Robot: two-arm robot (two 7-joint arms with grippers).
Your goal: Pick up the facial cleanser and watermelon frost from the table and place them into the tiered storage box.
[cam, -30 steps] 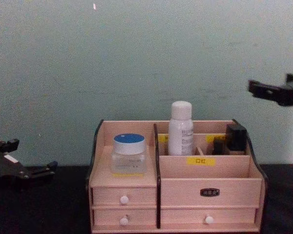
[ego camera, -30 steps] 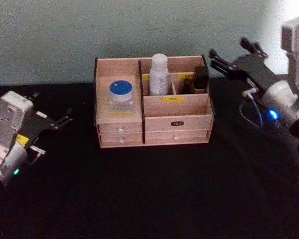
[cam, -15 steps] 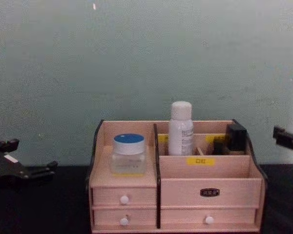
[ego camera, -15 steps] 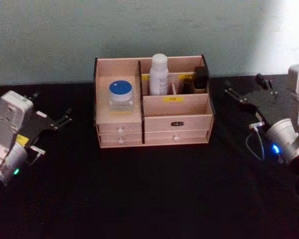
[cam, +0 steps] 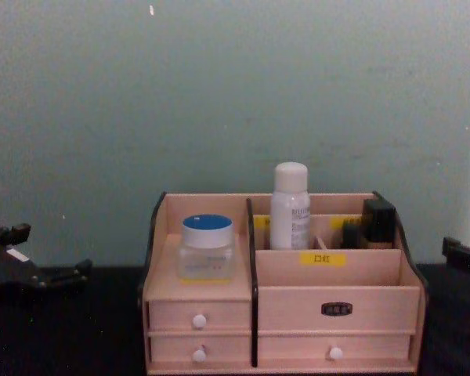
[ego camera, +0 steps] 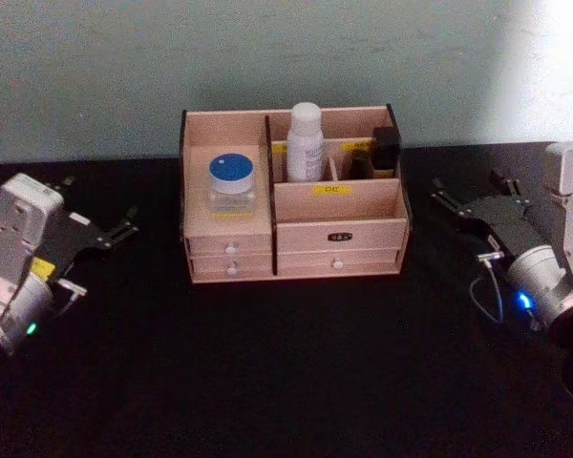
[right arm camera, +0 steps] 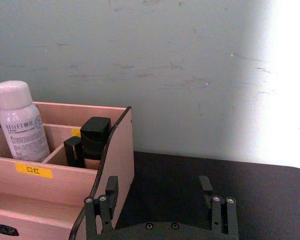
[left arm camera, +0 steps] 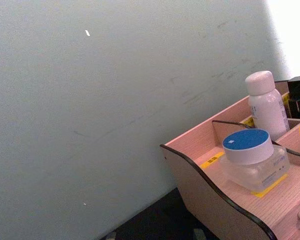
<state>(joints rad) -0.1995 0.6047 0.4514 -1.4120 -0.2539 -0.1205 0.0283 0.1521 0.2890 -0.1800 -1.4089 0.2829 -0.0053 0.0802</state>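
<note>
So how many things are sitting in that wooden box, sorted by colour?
White: 1, the facial cleanser
Blue-lidded: 1, the watermelon frost
Black: 2, a taller black item and a shorter black item beside it
Total: 4 in the tiered storage box

- facial cleanser: label reads "BELLET" plus a few small chars, rest of print too small to read.
- tiered storage box: yellow label on mid-tier front wall reads "口红".
- dark plate on box's front wall above the right drawer: chars unreadable.
- other yellow labels: unreadable.
</note>
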